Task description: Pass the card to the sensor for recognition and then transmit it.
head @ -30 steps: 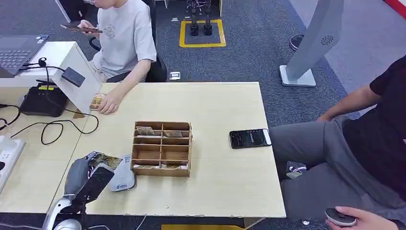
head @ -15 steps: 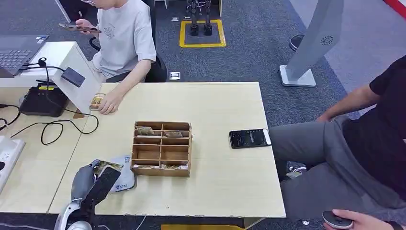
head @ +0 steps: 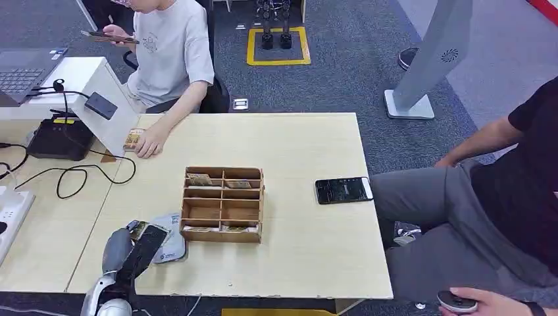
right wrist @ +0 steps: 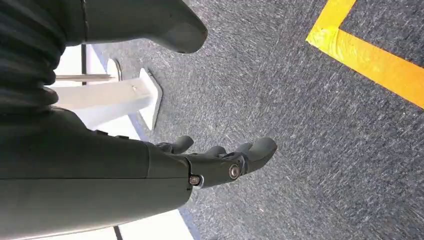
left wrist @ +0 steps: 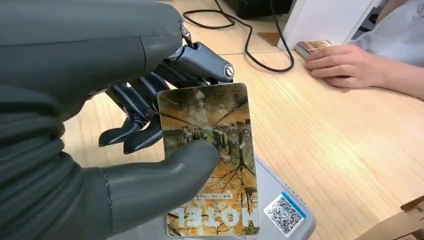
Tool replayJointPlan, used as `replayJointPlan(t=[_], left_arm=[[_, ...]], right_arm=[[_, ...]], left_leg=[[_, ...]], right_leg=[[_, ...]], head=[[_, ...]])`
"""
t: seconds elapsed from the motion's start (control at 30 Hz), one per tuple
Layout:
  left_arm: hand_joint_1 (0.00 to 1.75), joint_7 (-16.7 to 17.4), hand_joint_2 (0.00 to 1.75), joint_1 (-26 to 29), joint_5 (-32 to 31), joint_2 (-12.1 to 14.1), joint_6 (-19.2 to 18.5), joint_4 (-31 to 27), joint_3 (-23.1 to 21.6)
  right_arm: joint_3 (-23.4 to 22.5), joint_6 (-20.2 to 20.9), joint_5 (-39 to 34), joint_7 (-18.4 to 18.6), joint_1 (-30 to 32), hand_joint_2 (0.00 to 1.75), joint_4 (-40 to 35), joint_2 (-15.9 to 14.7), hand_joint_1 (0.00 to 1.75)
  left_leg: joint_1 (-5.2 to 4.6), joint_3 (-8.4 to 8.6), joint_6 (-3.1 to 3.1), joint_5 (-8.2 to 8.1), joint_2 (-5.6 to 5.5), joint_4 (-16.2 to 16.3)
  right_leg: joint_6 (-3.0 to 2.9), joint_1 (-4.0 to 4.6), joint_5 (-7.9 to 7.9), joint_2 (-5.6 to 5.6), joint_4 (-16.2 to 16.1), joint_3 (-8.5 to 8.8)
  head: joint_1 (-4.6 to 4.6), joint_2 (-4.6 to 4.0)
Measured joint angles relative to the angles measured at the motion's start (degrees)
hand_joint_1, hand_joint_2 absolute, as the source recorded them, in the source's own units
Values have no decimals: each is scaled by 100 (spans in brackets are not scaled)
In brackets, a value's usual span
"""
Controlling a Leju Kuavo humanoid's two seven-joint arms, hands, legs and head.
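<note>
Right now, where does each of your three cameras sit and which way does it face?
Head view: high on the body, looking down at the table; left hand low left.
Left wrist view: behind the left hand, facing the card over the sensor.
Right wrist view: behind the right hand, facing carpet.
Head and left wrist views share hand, card, sensor.

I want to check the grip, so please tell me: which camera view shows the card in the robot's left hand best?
The left wrist view: the card is in the middle of it, printed face clear, pinched under the thumb of the left hand above the sensor. The head view shows the card as a small sliver beside the fingers. The right wrist view faces carpet.
</note>
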Motion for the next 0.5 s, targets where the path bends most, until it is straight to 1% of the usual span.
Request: replayJointPlan(t=[0.23,0.27,0.3,0.43,0.5], left_arm=[[175,-7,175,-55,-94,-30,31,98,7],[175,0,175,-66,-226,-31,101,136,7],[175,41,175,-88,-526,-35,255,196,7],[175,120,175,-210,-1404,-46,628,531,-39],[175,125,175,-239,-1530,-52,700,632,-70]], right_arm=[[-11,0,11,11,0,175,0,0,0],[-11,0,13,15,1,175,0,0,0],[-13,0,26,20,2,175,0,0,0],[-13,-7,37,22,-4,175,0,0,0],[-13,-7,42,26,-2,175,0,0,0]], left_leg=[[0,0,0,0,0,0],[0,0,0,0,0,0],[0,1,0,0,0,0],[0,2,0,0,0,0],[0,2,0,0,0,0]], right_leg=[[0,0,0,0,0,0],[0,0,0,0,0,0],[0,0,0,0,0,0],[0,0,0,0,0,1],[0,0,0,0,0,1]], head=[[0,-2],[0,-2],[0,-2],[2,-2],[2,-2]])
